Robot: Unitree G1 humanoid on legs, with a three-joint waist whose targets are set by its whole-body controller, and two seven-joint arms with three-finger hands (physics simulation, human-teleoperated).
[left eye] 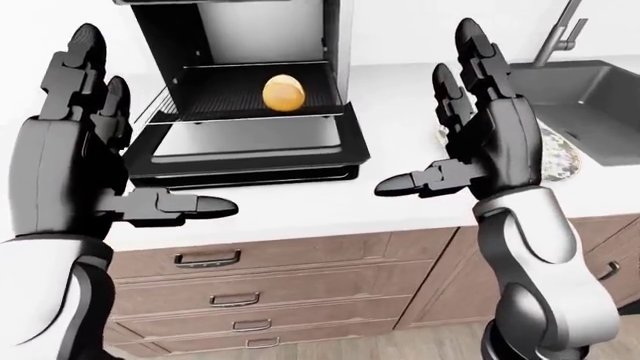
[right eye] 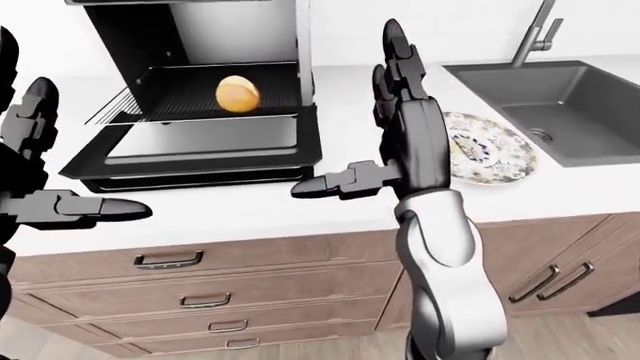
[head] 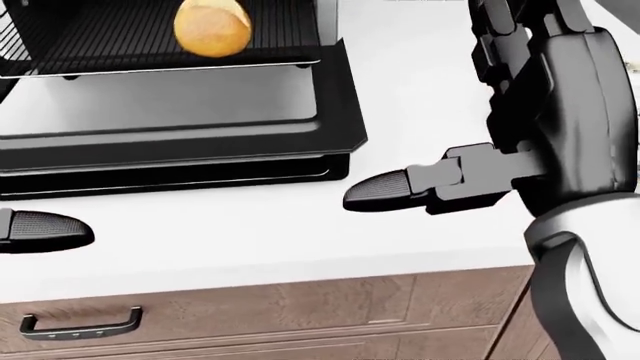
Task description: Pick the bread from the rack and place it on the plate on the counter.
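Your right hand (right eye: pixel 400 112) and left hand (left eye: pixel 75 142) are both raised w/ fingers spread apart, holding nothing. Bread (left eye: pixel 283 92) sits on the rack (left eye: pixel 225 94) inside the open oven (left eye: pixel 240 75); plate (right eye: pixel 490 146) waits on the worktop (right eye: pixel 250 206) beside the sink (right eye: pixel 550 97). Nothing done yet: grasp and placement both remain.

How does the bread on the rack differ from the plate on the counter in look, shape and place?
The bread is a plain golden-brown rounded lump; the plate is flat, wide and pale with a busy pattern. The bread lies on the black rack inside the open oven; the plate rests on the white counter beside the sink. Neither hand touches either.
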